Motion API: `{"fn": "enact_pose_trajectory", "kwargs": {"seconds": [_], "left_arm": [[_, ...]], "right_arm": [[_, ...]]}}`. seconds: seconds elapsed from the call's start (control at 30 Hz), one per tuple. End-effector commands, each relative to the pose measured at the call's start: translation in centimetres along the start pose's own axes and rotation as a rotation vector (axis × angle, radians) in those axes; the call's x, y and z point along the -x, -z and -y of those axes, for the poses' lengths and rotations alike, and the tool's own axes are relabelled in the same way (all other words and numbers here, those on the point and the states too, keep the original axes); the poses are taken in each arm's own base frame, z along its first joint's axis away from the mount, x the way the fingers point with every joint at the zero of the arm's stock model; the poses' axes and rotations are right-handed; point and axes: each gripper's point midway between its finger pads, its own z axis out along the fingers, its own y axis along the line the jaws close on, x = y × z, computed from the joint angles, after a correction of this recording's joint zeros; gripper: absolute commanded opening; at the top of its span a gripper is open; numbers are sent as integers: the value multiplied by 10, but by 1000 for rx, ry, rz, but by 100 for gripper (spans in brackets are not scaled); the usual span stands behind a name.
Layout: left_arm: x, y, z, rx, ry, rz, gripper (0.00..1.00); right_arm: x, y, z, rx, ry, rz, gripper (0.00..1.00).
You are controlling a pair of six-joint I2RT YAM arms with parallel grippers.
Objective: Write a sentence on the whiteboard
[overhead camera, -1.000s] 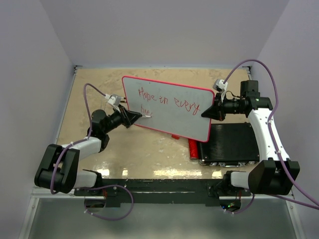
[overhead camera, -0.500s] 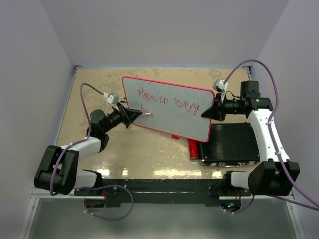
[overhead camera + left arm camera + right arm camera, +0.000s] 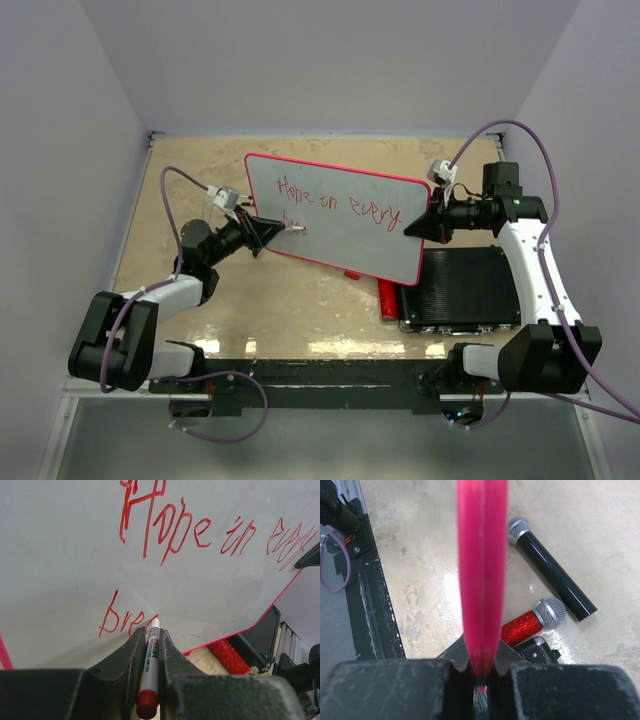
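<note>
At the left side of the table, our left hand is closed on a slim white marker with a red end. The marker's tip touches the large glossy white whiteboard with a thin red frame just after the letters "bre". We judge the main risk to lie here. The board is held by one edge only, so pressing too hard could swing or flex it away and make the stroke skip or smear. Pressing too lightly would break the line. The marker could also twist in the grip and spoil the letter shapes.

The whiteboard stands tilted above the middle of the table, toward the far edge, with its face turned to the left hand. The thin red handwritten sentence runs across it, "Hope in every" on top. A barely started second line sits under its left end, right at the marker tip.

On the right, our right hand is clamped shut on the board's right edge, and the red frame runs straight up from between its jaws. If that grip slips, we think the board would drop toward the black ribbed rectangular case at the near right. It could also land on the black microphone and the red glitter microphone lying on the table below. We cannot tell whether the board's lower corner rests on the case.
</note>
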Motion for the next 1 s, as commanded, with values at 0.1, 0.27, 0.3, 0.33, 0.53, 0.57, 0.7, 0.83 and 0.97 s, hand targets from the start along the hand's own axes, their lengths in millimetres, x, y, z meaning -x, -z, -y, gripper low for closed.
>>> {"fn": "enact_pose_trajectory", "kwargs": {"seconds": [0.1,0.27,0.3,0.33,0.53,0.57,0.7,0.83,0.97], "left_arm": [[17,-10,0,-25,-27,31,0],[10,-15,0,-32,-15,11,0],[10,-15,0,-34,-15,8,0],[9,-16,1,-35,-14,6,0],[10,-20,6,-53,-9,9,0],[10,-20,7,-56,-12,9,0],[12,-19,14,-75,-12,12,0],[25,-11,30,-110,-33,34,0],[40,2,47,-121,-67,46,0]], "right_arm": [[9,3,-8,5,59,21,0],[9,3,-8,5,58,20,0],[9,2,-8,7,58,20,0],[9,2,-8,6,60,20,0],[9,2,-7,5,58,20,0],[9,2,-8,6,56,19,0],[8,2,-8,7,57,19,0],[8,2,-7,3,58,18,0],[9,2,-7,2,60,20,0]]}}
